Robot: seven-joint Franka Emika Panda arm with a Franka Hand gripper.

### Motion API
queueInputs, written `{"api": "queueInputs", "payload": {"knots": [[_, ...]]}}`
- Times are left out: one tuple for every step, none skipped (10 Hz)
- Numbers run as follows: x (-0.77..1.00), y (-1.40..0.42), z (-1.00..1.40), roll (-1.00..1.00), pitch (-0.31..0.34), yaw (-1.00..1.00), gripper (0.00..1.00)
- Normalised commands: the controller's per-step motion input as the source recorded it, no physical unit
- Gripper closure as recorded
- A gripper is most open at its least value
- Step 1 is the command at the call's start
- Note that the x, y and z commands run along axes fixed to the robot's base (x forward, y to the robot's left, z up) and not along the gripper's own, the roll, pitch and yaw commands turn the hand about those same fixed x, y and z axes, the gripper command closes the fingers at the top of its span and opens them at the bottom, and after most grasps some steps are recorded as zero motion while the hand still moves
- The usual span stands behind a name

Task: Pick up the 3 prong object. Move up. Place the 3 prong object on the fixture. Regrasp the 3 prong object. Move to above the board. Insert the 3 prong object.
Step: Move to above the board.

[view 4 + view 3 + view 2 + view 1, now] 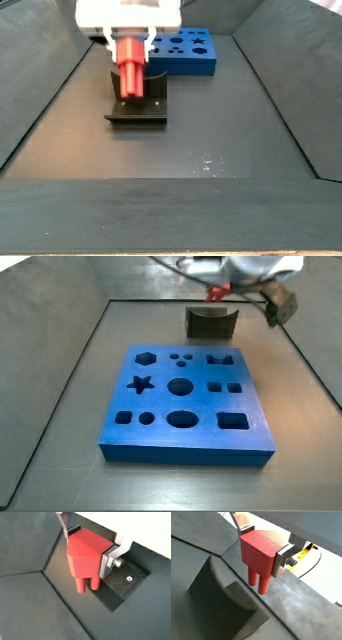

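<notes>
2 flat silver fingers [283, 556] of the pincer [90, 539] are closed on the small red-orange plastic 3 prong object [260, 554], and they press its blocky body from 2 opposite sides, as both wrist views show. The piece hangs with its prongs pointing down; in a wrist view I can count 2 round prongs [87, 583] side by side, and the last one I cannot see. Below the piece in that view lies the dark base plate of the fixture [127, 582], with a small screw head in it, and the prongs are just beside the edge of the plate, not touching it as far as I can tell. In a side view the pincer [130, 45] holds the red piece [131, 68] upright directly over the dark fixture [138, 108], which stands on the dark grey worktop [227, 140]; if the prongs already touch the fixture is not clear from this angle. Behind the fixture in this view lies the large flat blue rectangular board [187, 52] with many shaped cutouts. In a side view from the opposite end the blue board [185, 406] lies flat in the middle of the worktop [54, 406], with about 12 cutouts such as a star, circles and squares, and the dark olive-brown fixture [211, 324] with its notched top stands just beyond the far edge of the board, apart from it. Only a small bit of the red piece [215, 292] shows there, above the fixture, under the white body of the arm.
</notes>
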Motion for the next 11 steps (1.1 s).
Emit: {"api": "queueInputs", "payload": {"knots": [[0.02,-0.03,1.0,-0.09,-0.12,-0.23,1.0],[0.02,-0.03,1.0,-0.1,-0.053,-0.24,1.0],[0.01,-0.03,1.0,-0.11,-0.007,-0.22,1.0],[0.01,-0.02,1.0,-0.11,0.048,-0.19,1.0],[0.0,-0.02,1.0,-0.11,0.071,-0.17,1.0],[0.0,-0.02,1.0,-0.11,0.107,-0.12,1.0],[-0.01,-0.02,1.0,-0.1,0.127,-0.08,1.0],[-0.01,-0.02,1.0,-0.08,0.14,-0.05,1.0],[-0.01,-0.02,1.0,-0.06,0.152,0.0,1.0],[-0.01,-0.02,1.0,-0.05,0.159,0.02,1.0],[-0.01,-0.02,1.0,-0.05,0.157,0.05,1.0]]}}
